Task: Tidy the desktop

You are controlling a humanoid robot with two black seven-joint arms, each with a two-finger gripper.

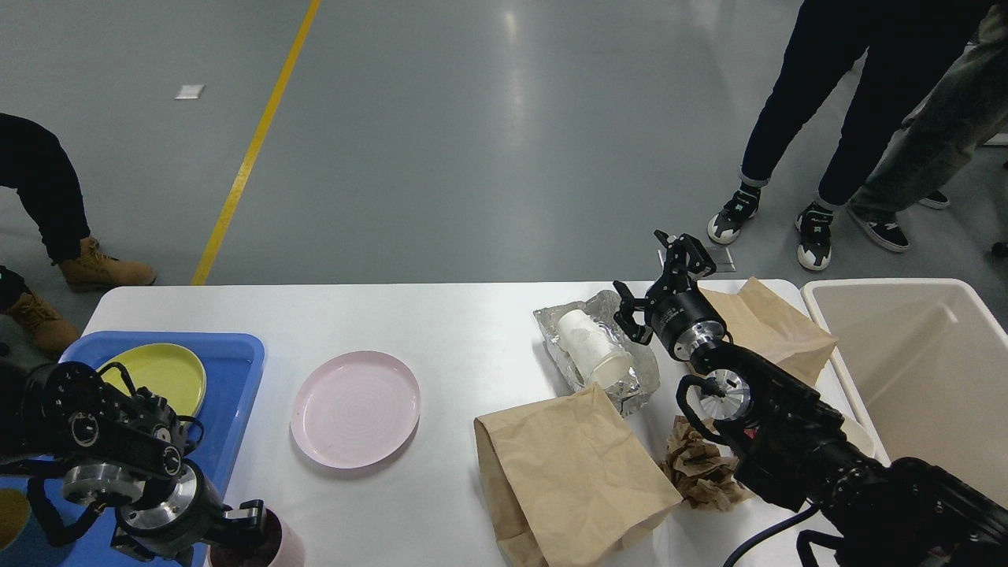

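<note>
The white desktop (457, 323) carries dishes and litter. At the bottom left edge, my left gripper (246, 526) sits at a pink cup (276, 545) with a dark inside. One finger (252, 512) shows over the cup's rim, and the grip itself is hidden. Near the table's far edge my right gripper (652, 277) hangs open and empty. It is just right of a crumpled foil sheet (634, 382) in which a white paper cup (594, 346) lies on its side.
A blue tray (224, 425) at the left holds a yellow plate (161, 378). A pink plate (354, 408) lies beside it. Brown paper bags (567, 472) (776, 323) and crumpled brown paper (697, 465) lie right of centre. A cream bin (929, 370) stands at the right. People stand beyond the table.
</note>
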